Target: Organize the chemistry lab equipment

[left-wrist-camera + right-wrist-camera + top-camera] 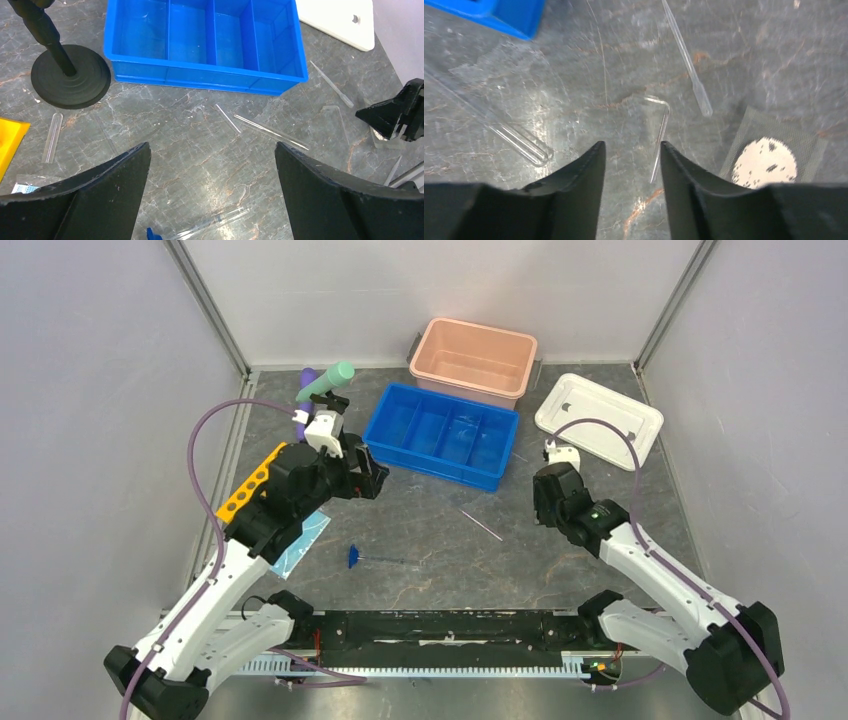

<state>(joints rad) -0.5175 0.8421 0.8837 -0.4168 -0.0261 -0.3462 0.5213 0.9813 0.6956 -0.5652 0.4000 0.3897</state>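
My right gripper [632, 147] is low over the table, its jaws partly closed but still apart. The end of a bent glass tube [660, 137] lies between them, close to the right finger [684, 175]. A clear test tube [519, 137] lies to its left and a thin pipette [686, 60] ahead. My left gripper [211, 150] hangs wide open and empty above bare table near the blue tray. The yellow holed rack [255, 480], light-blue mask [300, 540], blue-based measuring cylinder and thin rod [481, 524] lie on the table. The black clamp stand [70, 75] holds mint-green [328, 380] and purple [307, 375] tubes.
The blue divided tray [440, 435] sits mid-table with the pink bin [475, 360] behind it and the white lid [598, 418] at the right. A wire gauze square [769, 155] lies just right of my right gripper. Glass rods [270, 131] lie in front of the tray.
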